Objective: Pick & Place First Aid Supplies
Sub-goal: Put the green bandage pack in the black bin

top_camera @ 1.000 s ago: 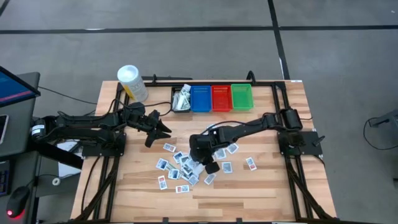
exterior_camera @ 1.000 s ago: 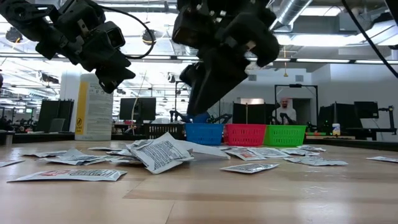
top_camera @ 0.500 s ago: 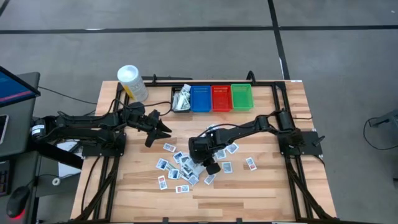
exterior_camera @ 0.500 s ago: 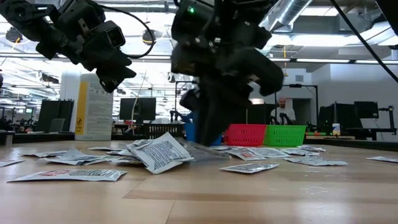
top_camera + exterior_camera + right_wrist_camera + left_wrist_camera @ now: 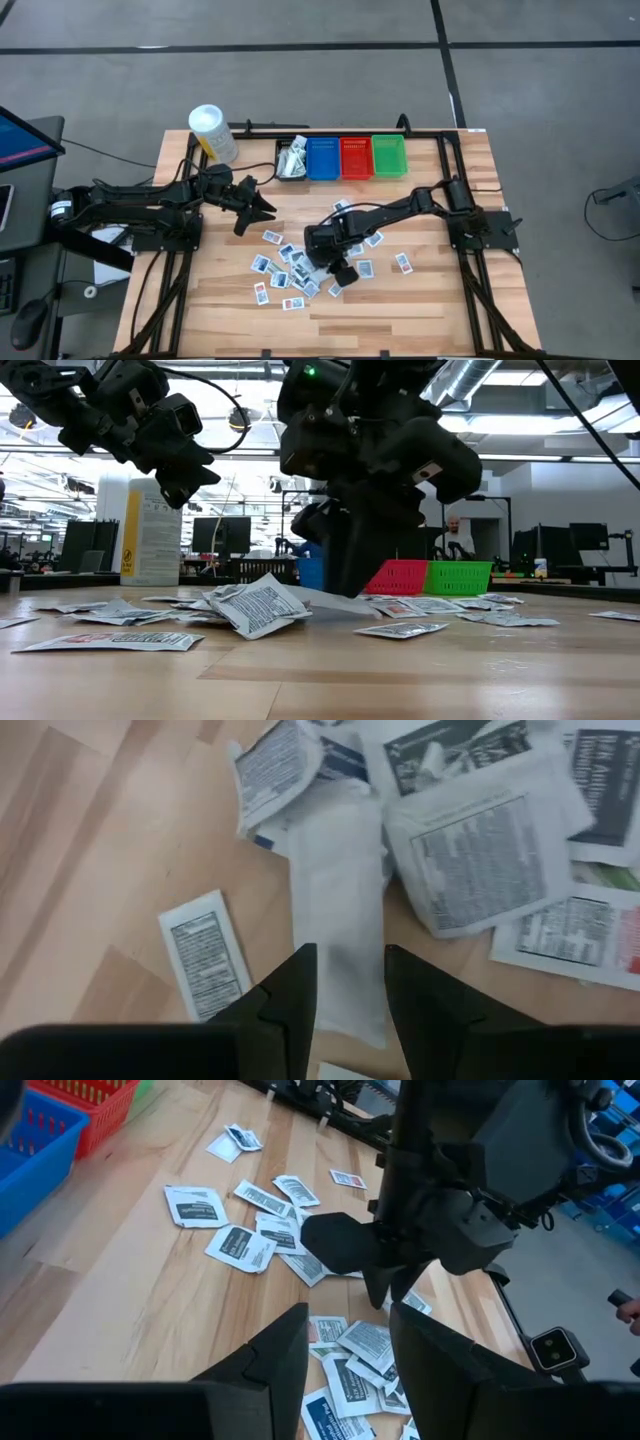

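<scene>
Several small flat first aid packets [image 5: 285, 270] lie scattered and partly overlapping on the wooden table [image 5: 420, 300]. My right gripper [image 5: 318, 258] is low over this pile and points steeply down, open. In the right wrist view its fingers stand on either side of a long white packet [image 5: 338, 910] that lies flat among the others. My left gripper [image 5: 256, 208] hangs open above the table to the left of the pile, with nothing between its fingers [image 5: 290, 1350]. My right gripper comes at the long white packet [image 5: 340, 970] from above, slanting, with one finger on each long side and the fingers lying along it. The packet lies flat on the table and on its neighbours. I cannot tell whether the fingertips [image 5: 345, 588] touch it.
At the far edge stands a row of bins: black [image 5: 291, 160] with packets inside, blue [image 5: 322, 158], red [image 5: 355, 157] and green [image 5: 388, 156]. A white tub with a yellow label [image 5: 212, 133] stands at the far left. More packets lie to the right of the pile [image 5: 402, 263].
My right gripper has come down toward the pile of packets and tipped more steeply, its fingertips now close to the table. The gap between its fingers looks unchanged.
</scene>
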